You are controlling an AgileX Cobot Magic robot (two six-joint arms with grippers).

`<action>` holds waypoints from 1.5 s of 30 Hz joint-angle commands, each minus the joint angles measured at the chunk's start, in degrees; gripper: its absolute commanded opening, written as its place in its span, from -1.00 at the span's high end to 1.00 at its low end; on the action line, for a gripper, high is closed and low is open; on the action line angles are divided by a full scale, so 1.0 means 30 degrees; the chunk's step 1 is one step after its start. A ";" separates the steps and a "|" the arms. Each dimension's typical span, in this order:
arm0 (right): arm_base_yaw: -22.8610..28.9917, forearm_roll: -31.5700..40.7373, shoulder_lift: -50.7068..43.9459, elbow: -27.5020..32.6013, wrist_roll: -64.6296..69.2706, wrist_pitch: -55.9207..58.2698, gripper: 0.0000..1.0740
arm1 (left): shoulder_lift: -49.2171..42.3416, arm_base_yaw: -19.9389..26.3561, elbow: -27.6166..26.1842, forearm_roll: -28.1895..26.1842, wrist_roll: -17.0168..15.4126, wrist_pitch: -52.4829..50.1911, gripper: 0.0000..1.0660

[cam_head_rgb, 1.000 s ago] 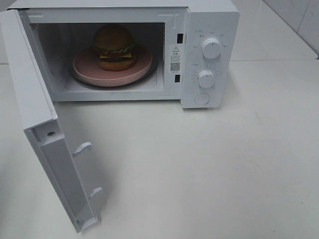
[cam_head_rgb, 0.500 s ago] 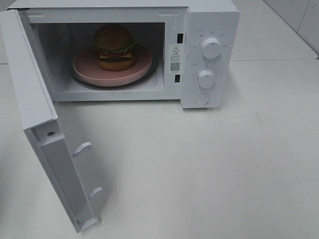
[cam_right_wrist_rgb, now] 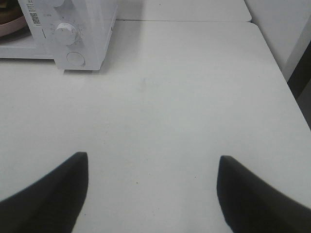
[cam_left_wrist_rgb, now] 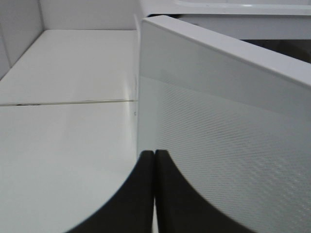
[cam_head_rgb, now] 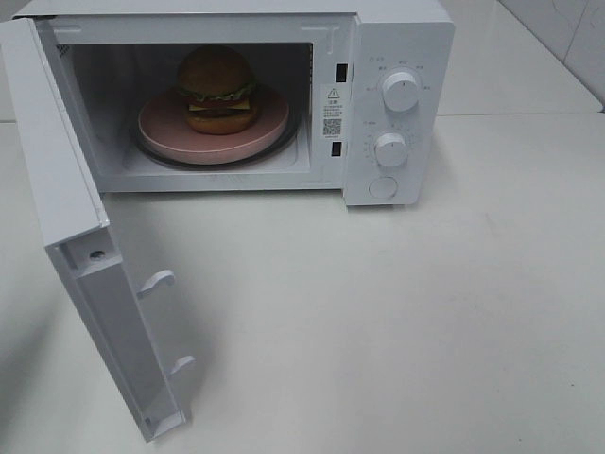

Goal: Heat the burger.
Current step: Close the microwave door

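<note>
Burger [cam_head_rgb: 216,87] on pink plate [cam_head_rgb: 161,132] inside open microwave [cam_head_rgb: 397,38], desk's [cam_head_rgb: 425,312] far edge. Left gripper [cam_left_wrist_rgb: 154,153] pinched shut by door's [cam_left_wrist_rgb: 218,136] outer face: push near free edge, steady, until latched. Right gripper [cam_right_wrist_rgb: 151,158] wide, empty.

Golden-brown burger [cam_head_rgb: 216,88], lettuce, tomato, cheese, dark patty, upright on pink plate [cam_head_rgb: 170,132] inside open microwave [cam_head_rgb: 397,57]

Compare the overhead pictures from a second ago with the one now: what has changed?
Nothing visibly changed. The burger still sits on the pink plate inside the microwave, and the door still stands open.
</note>
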 commanded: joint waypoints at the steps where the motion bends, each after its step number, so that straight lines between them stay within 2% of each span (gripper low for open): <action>1: -0.0076 0.0000 -0.0516 0.0019 -0.0057 -0.0210 -0.34 | 0.1184 -0.0134 0.0057 0.2196 -0.1814 -0.1910 1.00; 2: -0.0076 0.0000 -0.0516 0.0019 -0.0057 -0.0210 -0.34 | 0.1967 -0.0134 0.0057 0.2846 -0.2196 -0.2865 1.00; 7: -0.0076 0.0000 -0.0516 0.0019 -0.0057 -0.0210 -0.34 | 0.3571 -0.0134 0.0057 0.3266 -0.2712 -0.4985 1.00; 11: -0.0076 0.0000 -0.0516 0.0019 -0.0057 -0.0210 -0.34 | 0.5386 -0.0229 -0.0095 0.4163 -0.2636 -0.6818 1.00; 15: -0.0076 0.0000 -0.0516 0.0019 -0.0057 -0.0210 -0.34 | 0.6245 -0.0592 -0.0267 0.4144 -0.2597 -0.7277 1.00; 18: -0.0076 0.0000 -0.0516 0.0019 -0.0057 -0.0210 -0.34 | 0.7086 -0.1318 -0.0497 0.3992 -0.1967 -0.7697 1.00; 19: -0.0076 0.0000 -0.0516 0.0019 -0.0057 -0.0210 -0.34 | 0.7659 -0.2024 -0.0764 0.3476 -0.1356 -0.7811 1.00; 21: -0.0076 0.0000 -0.0516 0.0019 -0.0057 -0.0210 -0.34 | 0.7907 -0.2311 -0.0898 0.3075 -0.1165 -0.7792 1.00; 23: -0.0076 0.0000 -0.0516 0.0019 -0.0057 -0.0210 -0.34 | 0.8709 -0.3151 -0.1318 0.1776 -0.0936 -0.7869 1.00; 26: -0.0076 0.0000 -0.0516 0.0019 -0.0057 -0.0210 -0.34 | 0.9225 -0.3724 -0.1623 0.1356 -0.0649 -0.7869 1.00; 28: -0.0076 0.0000 -0.0516 0.0019 -0.0057 -0.0210 -0.34 | 0.9989 -0.4717 -0.2177 0.0764 -0.0172 -0.7869 1.00; 37: -0.0076 0.0000 -0.0516 0.0019 -0.0057 -0.0210 -0.33 | 1.1879 -0.6990 -0.3934 -0.1872 0.0401 -0.8193 1.00; 39: -0.0076 0.0000 -0.0516 0.0019 -0.0057 -0.0210 -0.33 | 1.2510 -0.7983 -0.4775 -0.3151 0.0936 -0.8212 1.00; 40: -0.0076 0.0000 -0.0516 0.0019 -0.0057 -0.0210 -0.33 | 1.2510 -0.7983 -0.4775 -0.3151 0.0936 -0.8212 1.00; 41: -0.0076 0.0000 -0.0516 0.0019 -0.0057 -0.0210 -0.33 | 1.2911 -0.8633 -0.5290 -0.4125 0.1451 -0.8212 1.00; 43: -0.0076 0.0000 -0.0516 0.0019 -0.0057 -0.0210 -0.33 | 1.3159 -0.8995 -0.5519 -0.4545 0.1700 -0.8212 1.00; 45: -0.0076 0.0000 -0.0516 0.0019 -0.0057 -0.0210 -0.33 | 1.4018 -1.0237 -0.6646 -0.6474 0.2617 -0.8174 1.00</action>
